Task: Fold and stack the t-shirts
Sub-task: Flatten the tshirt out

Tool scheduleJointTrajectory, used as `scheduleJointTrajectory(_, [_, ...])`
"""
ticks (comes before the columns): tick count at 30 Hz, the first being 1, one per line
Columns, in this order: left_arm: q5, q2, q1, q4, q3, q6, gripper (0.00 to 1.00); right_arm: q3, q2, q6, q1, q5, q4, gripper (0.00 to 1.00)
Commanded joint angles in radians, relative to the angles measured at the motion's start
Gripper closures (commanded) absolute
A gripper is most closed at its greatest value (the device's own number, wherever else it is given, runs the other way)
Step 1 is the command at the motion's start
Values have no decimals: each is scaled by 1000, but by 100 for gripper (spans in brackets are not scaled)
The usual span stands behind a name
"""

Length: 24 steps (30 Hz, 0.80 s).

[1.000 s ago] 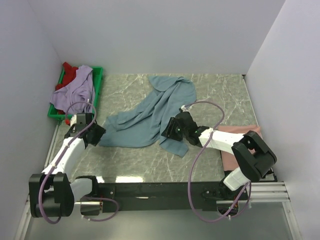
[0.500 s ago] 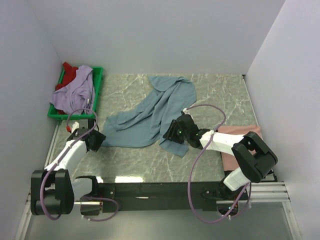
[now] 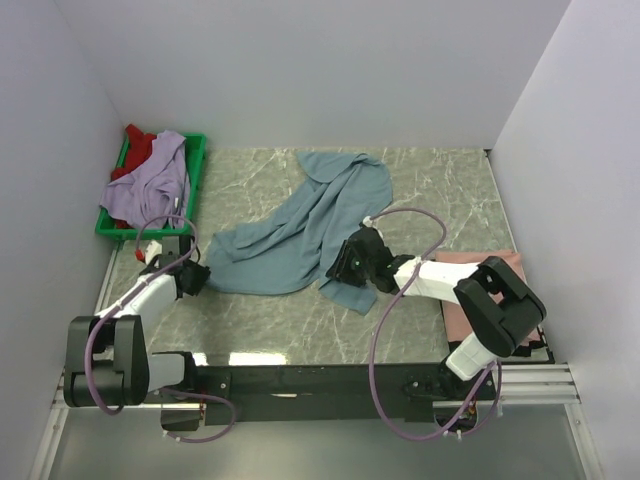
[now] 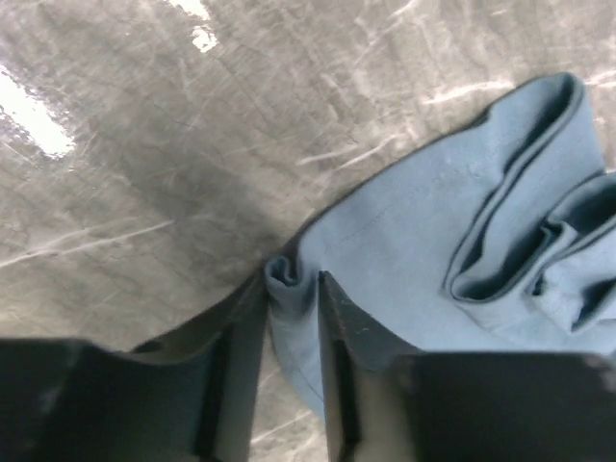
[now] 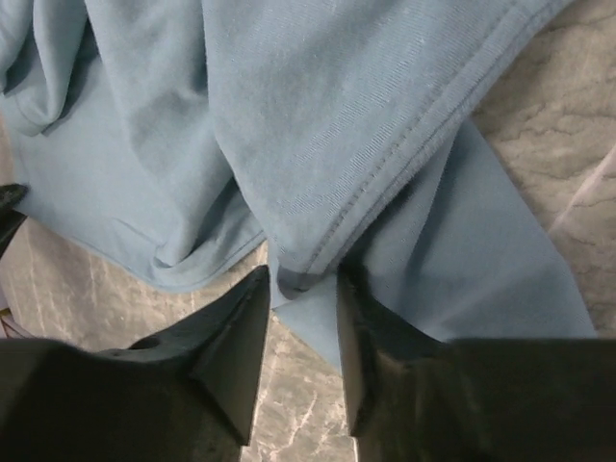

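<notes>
The grey-blue t-shirt [image 3: 300, 225] lies crumpled in a diagonal band across the marble table. My left gripper [image 3: 196, 279] is at its near-left corner; in the left wrist view it [image 4: 294, 281] is closing on a small fold of the shirt [image 4: 433, 221]. My right gripper [image 3: 346, 268] is at the shirt's near-right hem; in the right wrist view it [image 5: 300, 279] is closing on the stitched hem of the shirt [image 5: 318, 115]. The salmon pink t-shirt [image 3: 482, 300] lies folded at the right, partly under the right arm. The lavender t-shirt [image 3: 150, 185] and red t-shirt [image 3: 140, 145] are piled at far left.
The green plastic tray [image 3: 197, 165] holding the lavender and red shirts stands in the far-left corner. White walls close in the table on the left, back and right. Purple cables loop off both arms. Bare marble [image 3: 290, 325] lies between the shirt and the arm bases.
The left arm has lowered, its gripper staying at the shirt's corner. The right gripper has shifted slightly and the near-right flap has bunched a little.
</notes>
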<state>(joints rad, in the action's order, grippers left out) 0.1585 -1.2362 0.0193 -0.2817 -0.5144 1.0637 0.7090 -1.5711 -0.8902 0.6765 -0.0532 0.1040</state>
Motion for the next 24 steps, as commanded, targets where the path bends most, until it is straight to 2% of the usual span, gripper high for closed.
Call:
scheduleJointTrajectory(1, [29,-22,4,4,10,-7,72,64,-14,-3,5,22,11,60])
scheduleJointTrajectory(2, [30,-22,4,-4,5,-8,78,73,-10,7,3,26,4,69])
scheduleJointTrajectory(3, [29,-19,4,-7,1,-10,90,82,-7,11,1,32,-21,74])
scheduleJointTrajectory(5, [24,0,4,-17,-16,-22,99,102,15,22,-15,41,-46,89])
scheduleJointTrajectory(8, [32,46,4,-54,-55,-45,99,107,83,39,-46,44,-89,100])
scheduleJointTrajectory(10, [50,72,4,-95,-100,-60,99,101,130,48,-93,38,-119,100])
scheduleJointTrajectory(13, [65,138,11,-148,-180,-93,99,98,286,79,-193,27,-182,100])
scheduleJointTrajectory(17, [41,199,27,-180,-301,-116,99,125,472,121,-265,49,-292,100])
scheduleJointTrajectory(24, [33,288,42,-261,-607,-154,99,344,672,188,-393,93,-531,100])
